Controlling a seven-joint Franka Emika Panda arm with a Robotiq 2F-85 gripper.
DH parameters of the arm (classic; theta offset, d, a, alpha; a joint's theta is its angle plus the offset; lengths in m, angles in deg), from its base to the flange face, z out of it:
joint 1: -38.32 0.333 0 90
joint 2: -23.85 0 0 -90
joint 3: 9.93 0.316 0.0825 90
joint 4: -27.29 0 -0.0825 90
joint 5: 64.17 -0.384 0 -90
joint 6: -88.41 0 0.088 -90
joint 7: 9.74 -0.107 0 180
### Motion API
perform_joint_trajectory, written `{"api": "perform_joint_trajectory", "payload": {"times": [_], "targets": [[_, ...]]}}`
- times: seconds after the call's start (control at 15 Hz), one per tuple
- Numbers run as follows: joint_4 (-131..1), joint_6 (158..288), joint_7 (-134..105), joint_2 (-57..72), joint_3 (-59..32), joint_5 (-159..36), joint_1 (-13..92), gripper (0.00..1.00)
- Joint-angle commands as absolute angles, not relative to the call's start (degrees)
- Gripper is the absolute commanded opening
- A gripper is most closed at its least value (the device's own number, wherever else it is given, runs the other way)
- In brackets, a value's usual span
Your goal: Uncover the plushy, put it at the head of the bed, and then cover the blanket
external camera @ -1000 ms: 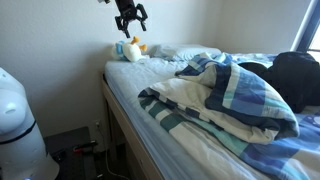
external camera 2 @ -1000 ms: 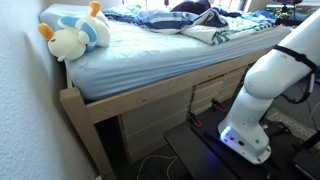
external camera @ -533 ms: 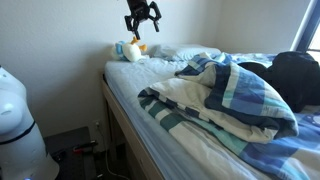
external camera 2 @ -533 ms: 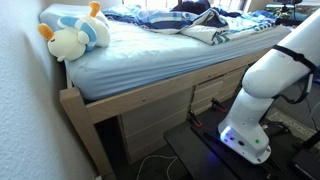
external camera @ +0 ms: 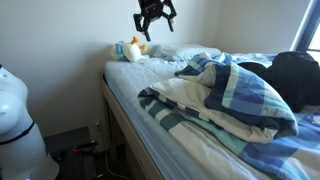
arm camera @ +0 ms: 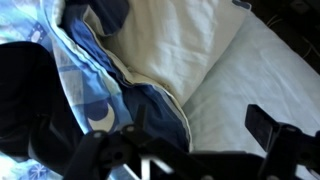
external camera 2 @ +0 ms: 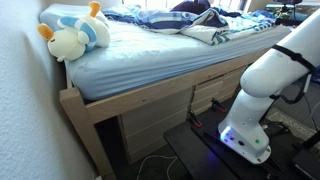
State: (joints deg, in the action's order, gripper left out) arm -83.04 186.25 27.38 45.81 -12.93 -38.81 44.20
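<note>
- gripper (external camera: 155, 22) is hanging high over the head end of the bed (external camera: 122, 95), close to the wall, fingers pointing down
- jaws are standing wide apart, gripping nothing
- plushy (external camera: 130, 49) is sitting uncovered on the sheet in the head corner of the bed, by the wall; it is below the gripper, a bit to the side, well apart from it
- in an exterior view the plushy (external camera 2: 72, 38) is lying low; its long axis is running roughly level across the picture, rising a little to the right
- its rounded white end is pointing toward the near mattress corner, with yellow parts sticking out at both ends and the teal bit at the back
- cannot tell whether the pale blue-white shape behind it is the pillow or part of the toy
- blanket (external camera: 235, 100) is lying bunched in a heap over the middle of the bed, its length stretching along the bed; it is folded back with the white underside showing, well apart from the plushy
- in the wrist view the blanket (arm camera: 95, 90) fold is lying beside bare white sheet, with dark blurry gripper parts along the bottom edge
- white pillow (external camera: 192, 52) is lying at the head, near the plushy
- black bundle (external camera: 296, 78) is resting on the far side of the blanket
- drawers (external camera 2: 150, 125) are sitting under the pale wooden frame, and the white robot arm (external camera 2: 268, 85) is standing beside the bed
</note>
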Motion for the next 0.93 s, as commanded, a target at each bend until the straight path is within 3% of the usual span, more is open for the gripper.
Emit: {"api": "perform_joint_trajectory", "payload": {"times": [0.0, 0.87], "targets": [[-84.6, 187.2, 28.8, 46.2, -13.8, -34.5, 41.2, 1.00], [-85.8, 190.9, 27.5, 41.4, -17.8, -30.7, 36.6, 1.00]]}}
